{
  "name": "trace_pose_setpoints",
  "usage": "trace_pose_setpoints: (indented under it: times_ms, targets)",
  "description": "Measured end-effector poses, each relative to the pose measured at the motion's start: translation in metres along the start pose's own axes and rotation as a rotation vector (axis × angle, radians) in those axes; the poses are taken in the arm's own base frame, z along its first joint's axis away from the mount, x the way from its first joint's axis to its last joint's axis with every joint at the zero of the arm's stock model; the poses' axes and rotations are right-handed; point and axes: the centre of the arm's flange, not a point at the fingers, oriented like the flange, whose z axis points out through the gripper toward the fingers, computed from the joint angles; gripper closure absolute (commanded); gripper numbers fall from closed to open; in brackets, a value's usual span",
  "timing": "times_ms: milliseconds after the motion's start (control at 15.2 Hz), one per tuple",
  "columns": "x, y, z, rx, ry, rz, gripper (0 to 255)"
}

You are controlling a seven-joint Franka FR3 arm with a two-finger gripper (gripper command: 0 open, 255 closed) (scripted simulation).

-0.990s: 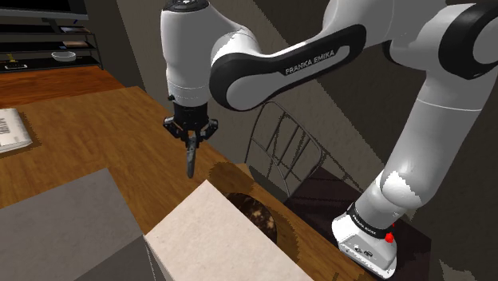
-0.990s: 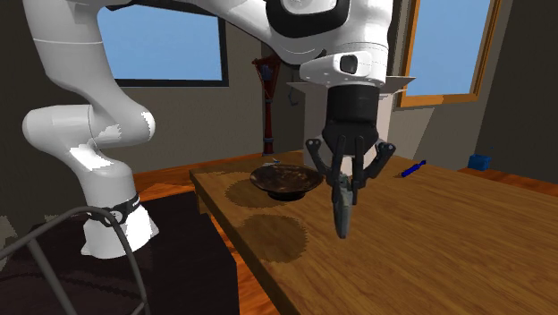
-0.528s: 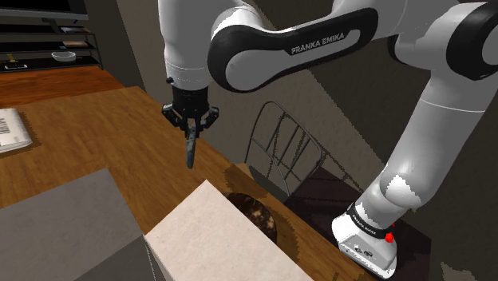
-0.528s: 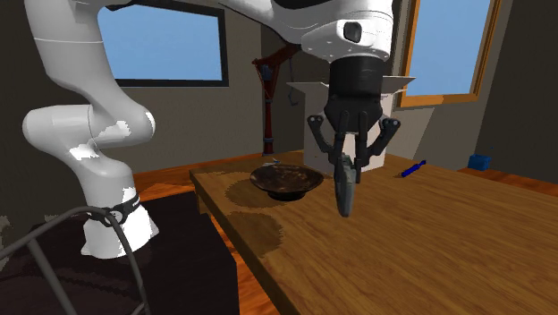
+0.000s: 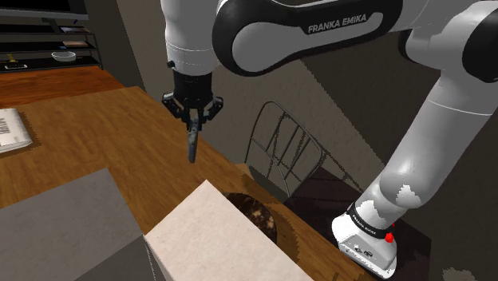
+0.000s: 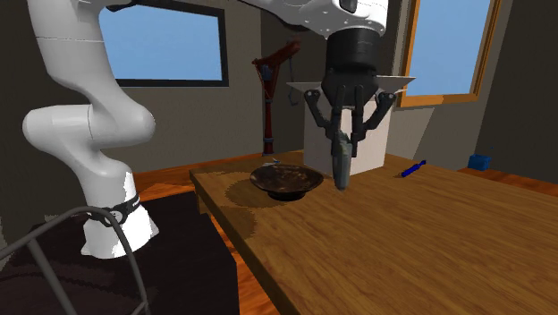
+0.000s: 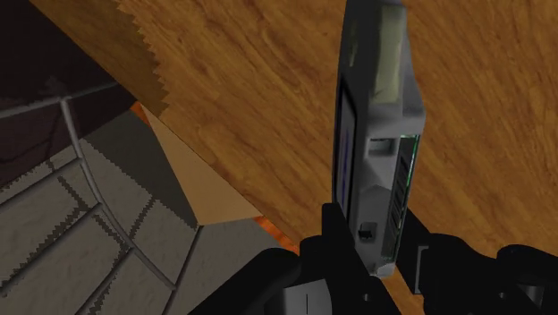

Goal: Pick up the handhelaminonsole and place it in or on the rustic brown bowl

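My black gripper [image 5: 194, 121] is shut on a slim grey handheld console [image 5: 192, 146], which hangs straight down from the fingers, well above the wooden table [image 5: 88, 136]. In the second exterior view the gripper [image 6: 344, 136] and console [image 6: 341, 167] hover just right of a dark brown bowl [image 6: 286, 181] that stands near the table's corner. In the shoulder view the bowl [image 5: 257, 214] is partly hidden behind a white box. The wrist view has the console [image 7: 376, 134] clasped edge-on between the gripper's [image 7: 380, 255] fingers, over the table's edge.
A white box [image 5: 215, 239] and a grey box [image 5: 64, 219] stand at the shoulder view's lower left. A wire chair [image 5: 283, 152] sits beside the table's edge. A blue pen [image 6: 412, 168] lies farther along the table, and a printed paper [image 5: 12, 132] at the shoulder view's left.
The gripper has risen with the console in it, lifting it well clear of the table. It has stayed about as far to the right of the bowl in the second exterior view.
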Motion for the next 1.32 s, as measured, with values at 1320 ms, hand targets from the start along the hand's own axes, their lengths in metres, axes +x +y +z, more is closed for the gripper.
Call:
trace_pose_setpoints:
  times_ms: [1320]
  targets:
    - [-0.183, 0.11, -0.042, -0.001, 0.0, 0.0, 255]
